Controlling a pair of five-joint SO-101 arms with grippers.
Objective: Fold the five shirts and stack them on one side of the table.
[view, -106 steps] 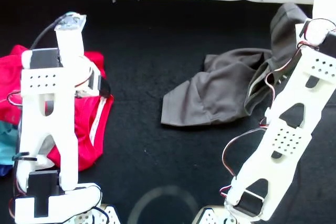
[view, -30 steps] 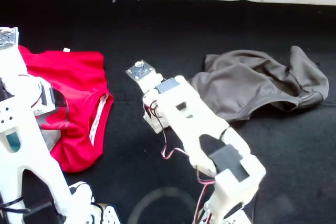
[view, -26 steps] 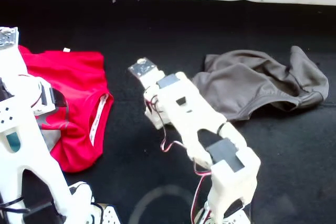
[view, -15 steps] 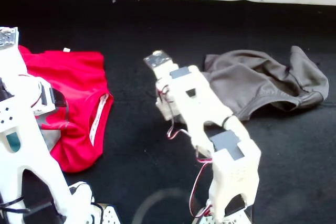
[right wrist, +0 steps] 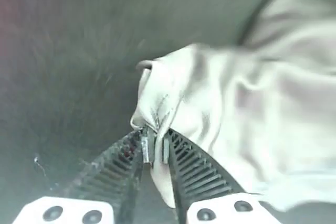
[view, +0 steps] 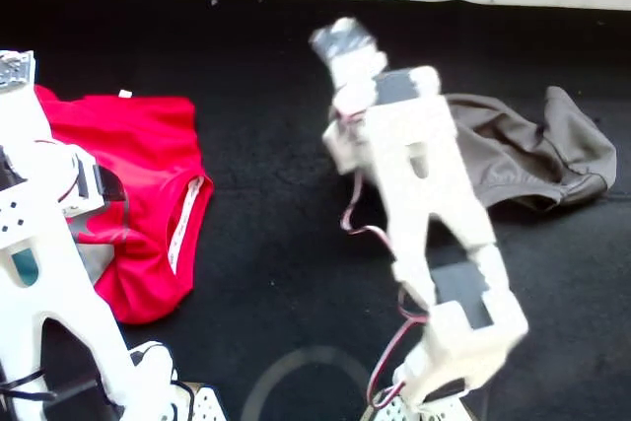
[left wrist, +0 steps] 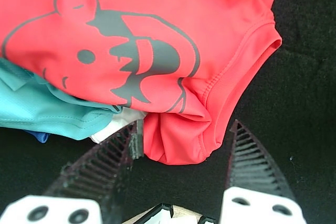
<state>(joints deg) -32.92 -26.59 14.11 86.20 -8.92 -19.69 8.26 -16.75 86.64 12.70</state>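
Right pincer: pinching grey shirt edge, likely to spread it for folding.
Left pincer: spread, poised over red shirt.

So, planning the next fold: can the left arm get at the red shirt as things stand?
Probably yes: the left fingers are open and poised over the red shirt at its bunched edge, with nothing in between.

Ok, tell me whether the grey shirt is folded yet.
Not folded: the grey shirt lies rumpled, one edge pinched in the right gripper.
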